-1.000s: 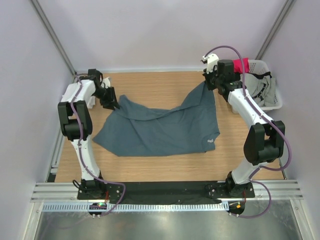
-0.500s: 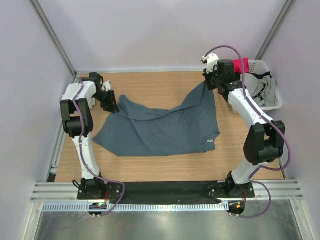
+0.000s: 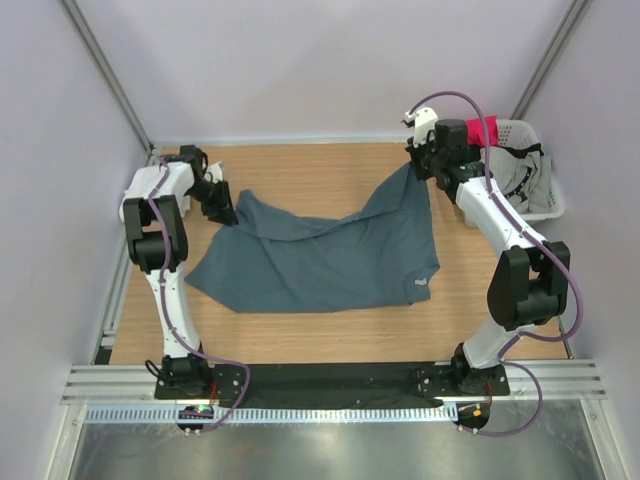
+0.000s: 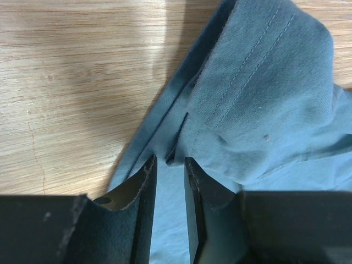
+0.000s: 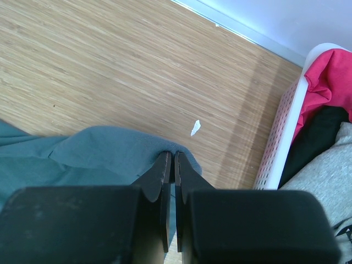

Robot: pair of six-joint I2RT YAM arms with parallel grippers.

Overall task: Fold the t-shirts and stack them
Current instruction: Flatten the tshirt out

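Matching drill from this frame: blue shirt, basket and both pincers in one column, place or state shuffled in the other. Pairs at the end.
Column one:
1. slate-blue t-shirt
2. white basket
3. left pincer
4. right pincer

Column two:
A. jaws slightly apart at a stitched hem
B. shut on a raised corner of the shirt
C. at the far right of the table, clothes inside
D. spread out between the two arms

Pairs: 1-D, 2-C, 3-A, 4-B
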